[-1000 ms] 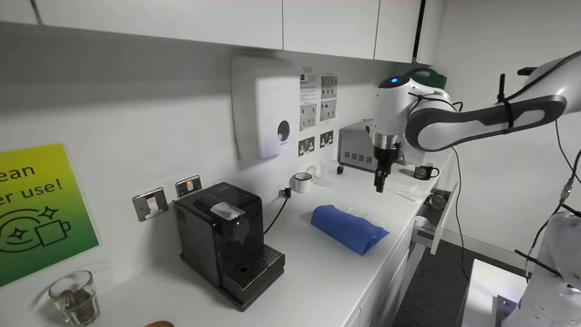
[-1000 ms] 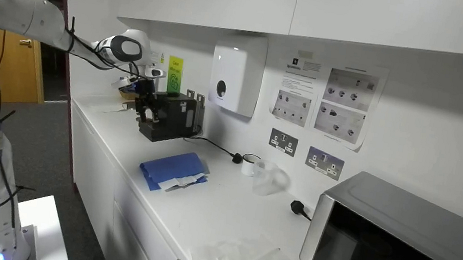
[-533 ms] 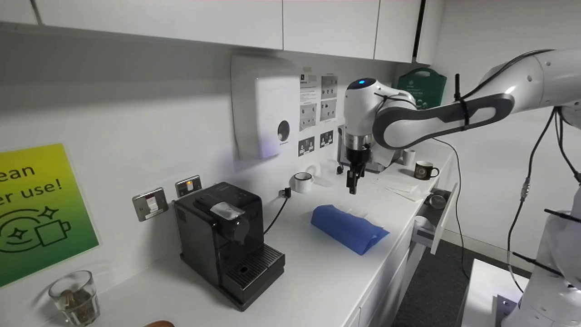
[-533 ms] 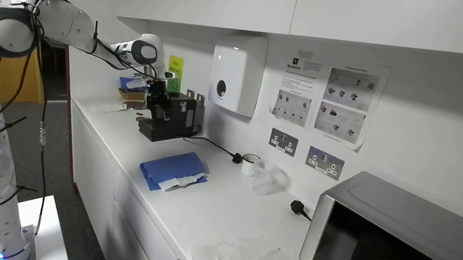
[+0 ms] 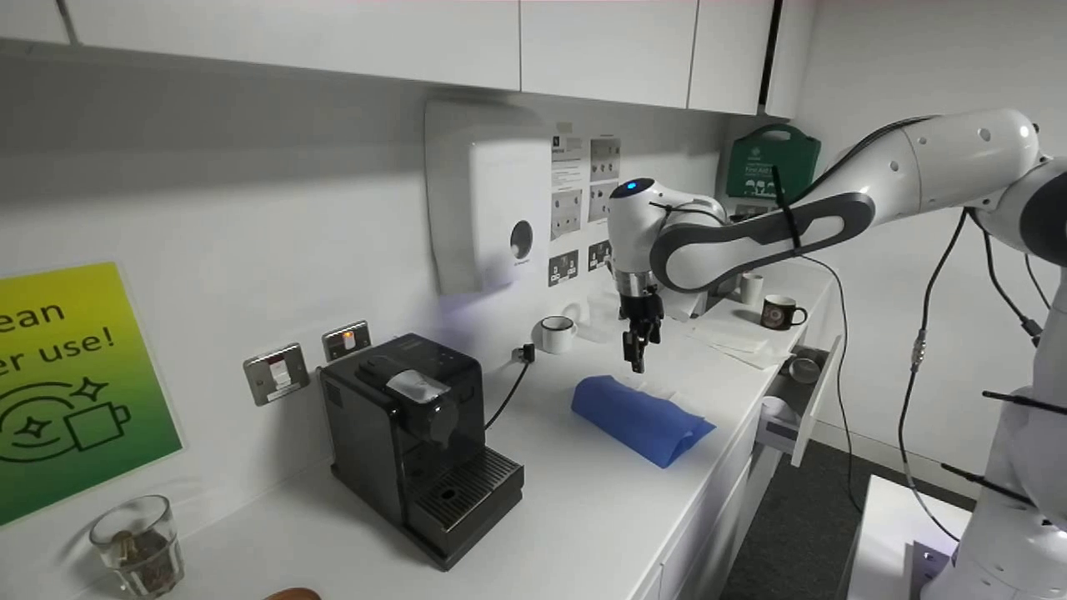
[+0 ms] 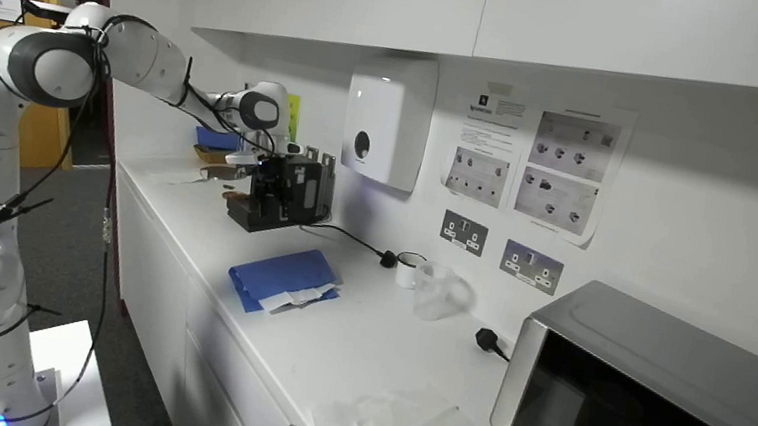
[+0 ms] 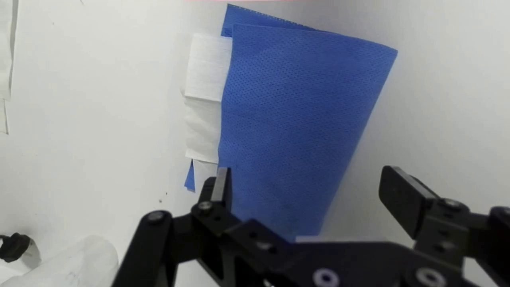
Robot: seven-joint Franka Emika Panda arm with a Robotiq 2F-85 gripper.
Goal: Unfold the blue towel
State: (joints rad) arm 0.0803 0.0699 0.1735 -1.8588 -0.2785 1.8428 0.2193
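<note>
1. While its fingers (image 7: 402,199) stand wide apart, the claw (image 7: 306,175) hangs above a white counter (image 5: 575,517).
2. Folded, the blue towel (image 7: 295,111) lies on that counter below the claw, white sheets (image 7: 207,67) poking out along one edge.
3. Farther out stand a black coffee machine (image 5: 417,450), a white mug (image 5: 557,337) near the wall (image 5: 283,183) and a microwave (image 6: 663,421).

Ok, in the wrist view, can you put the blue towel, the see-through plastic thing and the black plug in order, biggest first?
1. Blue towel: the biggest by far.
2. See-through plastic thing: only part shows, as the picture's edge cuts it off.
3. Black plug: the smallest.
</note>
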